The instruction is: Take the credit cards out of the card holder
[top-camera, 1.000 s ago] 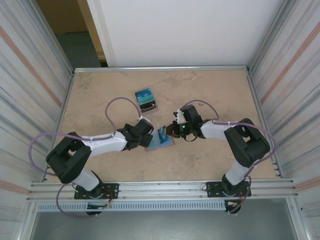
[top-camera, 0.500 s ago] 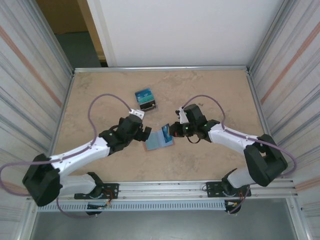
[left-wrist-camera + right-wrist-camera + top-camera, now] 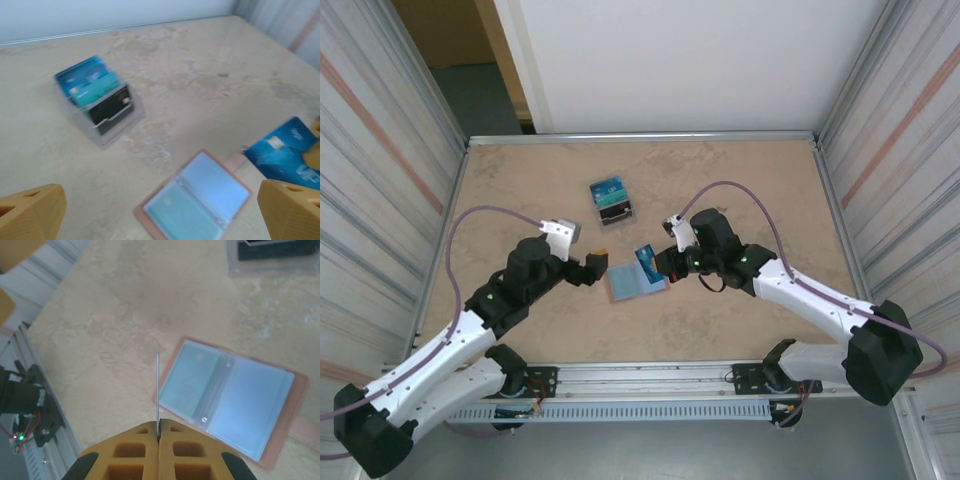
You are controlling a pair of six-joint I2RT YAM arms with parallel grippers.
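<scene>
1. Over on the left, saw the left gripper (image 3: 598, 264) hanging with jaws spread wide and nothing in them, just beside the card holder's left edge and not touching it. Could've easily bumped or shoved the holder on a careless move in from that side.
2. In the middle, found the card holder (image 3: 633, 283) lying flat and open on the table (image 3: 750, 180), blue lining up, pink tab on the side nearer the held card. Not pinned down by anything, so likely to slide or lift along with the next card pulled. Left pocket maybe still loaded, going by the right wrist view, but too faint to call.
3. Right of that, caught the right gripper (image 3: 663, 262) clenched on one blue credit card (image 3: 646, 259) at the holder's far right corner, apparently lifted clear of it. Thin, slick and pinched by just one end, so easy to twist out or drop back onto the holder on a fast swing.
4. Other stuff, left to right: a purple cable (image 3: 480, 212) looping off the left arm, then a dark card stand (image 3: 612, 200) with blue and teal cards farther back, well apart from the holder. Nothing blocking a set-down spot on the right, just the left gripper crowding the holder's left side.
</scene>
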